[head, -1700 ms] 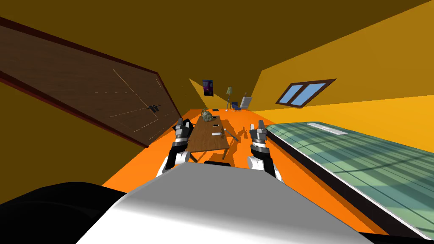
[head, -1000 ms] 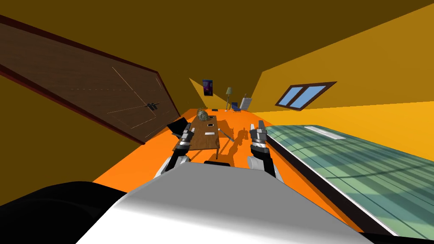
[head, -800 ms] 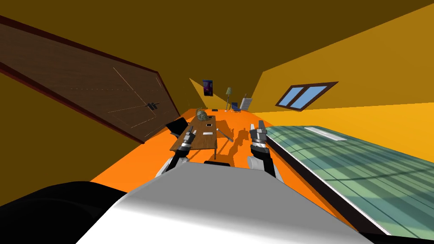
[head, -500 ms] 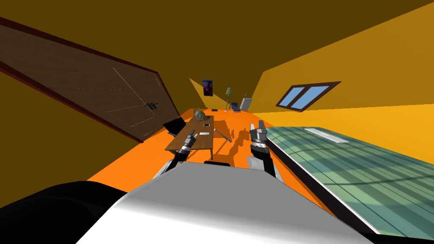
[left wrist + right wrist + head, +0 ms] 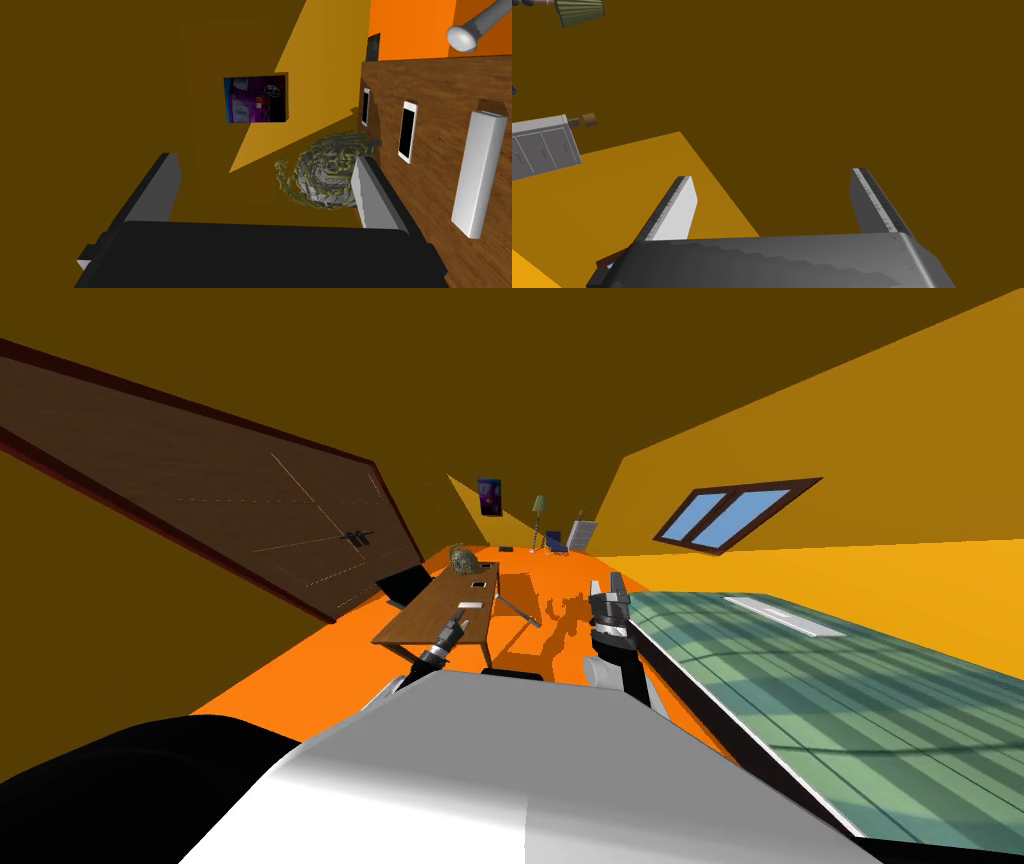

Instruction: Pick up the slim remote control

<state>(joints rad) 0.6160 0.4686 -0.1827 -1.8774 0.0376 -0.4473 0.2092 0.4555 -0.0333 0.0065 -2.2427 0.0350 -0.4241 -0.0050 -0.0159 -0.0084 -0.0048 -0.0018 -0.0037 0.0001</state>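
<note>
My left gripper had swung down from upright to reach low over the wooden table, jaws spread and empty, bringing the slim white remote near: it lay flat outside one finger, not yet between the jaws. The right gripper hung spread, idle. A woven olive nest sat ahead of the left jaws, contents hidden.

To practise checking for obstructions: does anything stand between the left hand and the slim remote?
Nothing visible does. The open left hand hovers at the near end of the wooden table; the white slim remote lies beside it, bare tabletop between. The nearest phone lies farther along.
</note>
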